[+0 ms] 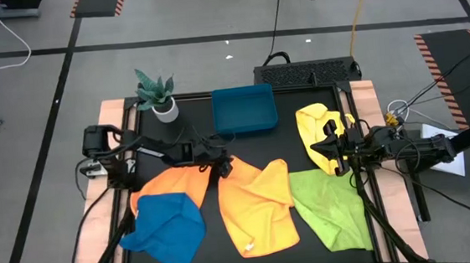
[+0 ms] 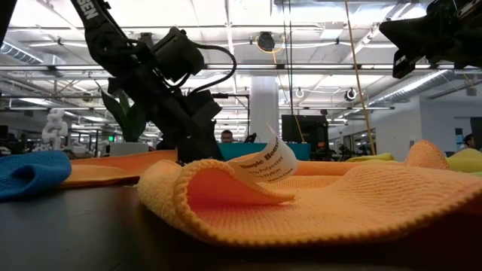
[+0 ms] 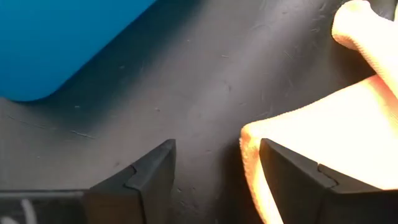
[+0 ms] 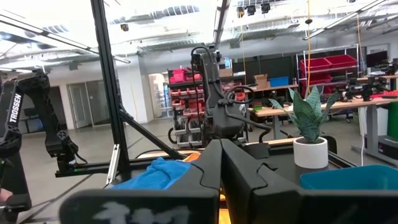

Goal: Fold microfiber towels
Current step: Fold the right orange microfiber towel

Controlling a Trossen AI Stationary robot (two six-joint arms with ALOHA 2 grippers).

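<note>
Several microfiber towels lie flat on the black table. A blue one (image 1: pixel 165 229) overlaps an orange one (image 1: pixel 172 183) at the left. A second orange towel (image 1: pixel 260 209) lies in the middle, a lime green one (image 1: pixel 329 208) to its right and a crumpled yellow one (image 1: pixel 314 125) behind that. My left gripper (image 1: pixel 224 168) stands open, slanting down at the far left corner (image 3: pixel 252 134) of the middle orange towel. This corner lies between the fingers, beside one finger (image 3: pixel 292 177). My right gripper (image 4: pixel 221 165) is shut, raised over the yellow towel and holding nothing. My left gripper has one finger (image 3: pixel 292 177) over the middle orange towel's far left corner (image 3: pixel 249 155), and the other finger (image 3: pixel 152 177) over bare table. The fingers slant down from the table's left. Whether the finger touches the cloth, I cannot tell. The towel lies flat on the table.
A teal-blue tray (image 1: pixel 244 110) stands at the back middle, close behind my left gripper. A potted plant (image 1: pixel 158 95) stands at the back left. The middle orange towel's near corner carries a white label (image 2: pixel 263 165). Bare black table (image 3: pixel 205 81) lies between tray and towels.
</note>
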